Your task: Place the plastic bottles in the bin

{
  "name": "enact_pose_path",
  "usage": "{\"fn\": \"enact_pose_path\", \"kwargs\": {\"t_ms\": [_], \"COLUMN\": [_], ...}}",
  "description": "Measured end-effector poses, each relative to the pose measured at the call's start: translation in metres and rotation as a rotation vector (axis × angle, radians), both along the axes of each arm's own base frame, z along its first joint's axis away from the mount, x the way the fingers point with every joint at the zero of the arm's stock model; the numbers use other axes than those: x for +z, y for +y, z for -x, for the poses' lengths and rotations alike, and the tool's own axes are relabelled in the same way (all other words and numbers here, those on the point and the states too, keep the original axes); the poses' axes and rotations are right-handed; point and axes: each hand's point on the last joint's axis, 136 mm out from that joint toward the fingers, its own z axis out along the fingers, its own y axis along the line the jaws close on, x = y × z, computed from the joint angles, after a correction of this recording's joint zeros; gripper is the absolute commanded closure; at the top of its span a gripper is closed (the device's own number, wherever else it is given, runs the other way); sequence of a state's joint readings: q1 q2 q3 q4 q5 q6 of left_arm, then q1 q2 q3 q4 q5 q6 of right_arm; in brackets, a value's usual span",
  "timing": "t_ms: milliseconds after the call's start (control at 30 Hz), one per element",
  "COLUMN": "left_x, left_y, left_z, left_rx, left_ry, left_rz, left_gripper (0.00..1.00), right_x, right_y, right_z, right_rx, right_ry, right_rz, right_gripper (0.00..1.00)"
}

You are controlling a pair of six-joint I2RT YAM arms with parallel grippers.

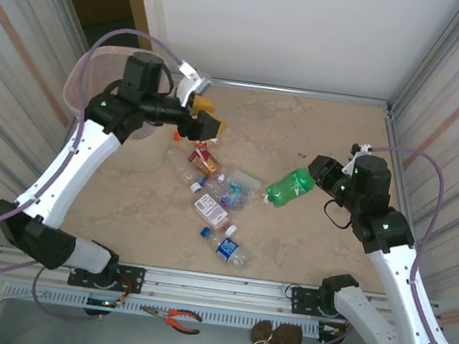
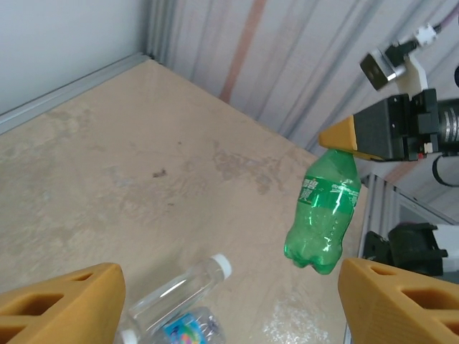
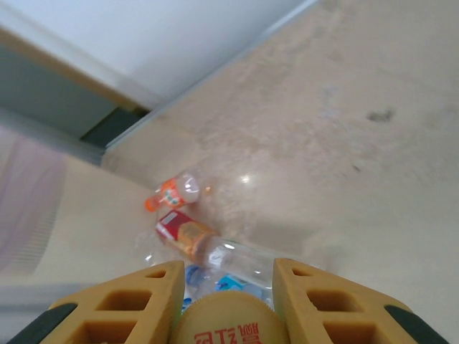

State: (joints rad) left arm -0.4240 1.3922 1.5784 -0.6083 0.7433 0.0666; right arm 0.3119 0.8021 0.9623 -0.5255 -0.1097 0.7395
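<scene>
My right gripper [image 1: 320,181] is shut on the neck of a green bottle [image 1: 290,186] and holds it above the table's right half. Its yellow cap [image 3: 229,321] sits between the fingers [image 3: 122,308]. From the left wrist the same green bottle [image 2: 323,215] hangs tilted, bottom down. My left gripper [image 1: 209,114] stands open and holds nothing, high over the back left, next to the pale pink bin [image 1: 79,74]. Several bottles [image 1: 214,191] lie in a loose pile mid-table. Among them are a clear white-capped one [image 2: 179,290], an orange-labelled one [image 3: 172,192] and a red-labelled one [image 3: 183,236].
Corrugated walls close the table on the left and right, with a white wall at the back. A metal rail [image 1: 222,286] runs along the front edge. Below it lie red-handled pliers [image 1: 179,319] and a brown pouch [image 1: 278,340].
</scene>
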Motion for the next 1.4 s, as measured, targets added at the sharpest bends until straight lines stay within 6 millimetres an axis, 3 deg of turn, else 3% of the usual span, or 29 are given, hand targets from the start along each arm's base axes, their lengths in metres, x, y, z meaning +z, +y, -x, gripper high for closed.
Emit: {"fn": "enact_pose_path", "kwargs": {"t_ms": [67, 433, 567, 1033, 1400], "left_x": [-0.002, -0.009, -0.011, -0.039, -0.046], "left_y": [-0.015, -0.081, -0.099, -0.138, -0.145], "left_z": [0.007, 0.048, 0.060, 0.086, 0.093], "left_rx": [-0.049, -0.281, -0.335, -0.439, -0.483], "left_ry": [-0.009, -0.038, -0.047, 0.002, -0.016], "left_rz": [0.009, 0.059, 0.067, 0.031, 0.002], "left_gripper": [0.20, 0.17, 0.16, 0.16, 0.35], "right_x": [0.013, 0.092, 0.108, 0.122, 0.130], "right_y": [0.008, 0.053, 0.063, 0.076, 0.077], "right_z": [0.001, 0.025, 0.029, 0.031, 0.031], "right_rx": [0.072, 0.438, 0.506, 0.564, 0.561], "right_ry": [-0.057, -0.364, -0.421, -0.449, -0.466], "right_rz": [0.027, 0.076, 0.067, 0.062, 0.066], "right_gripper": [0.77, 0.83, 0.83, 0.85, 0.87]}}
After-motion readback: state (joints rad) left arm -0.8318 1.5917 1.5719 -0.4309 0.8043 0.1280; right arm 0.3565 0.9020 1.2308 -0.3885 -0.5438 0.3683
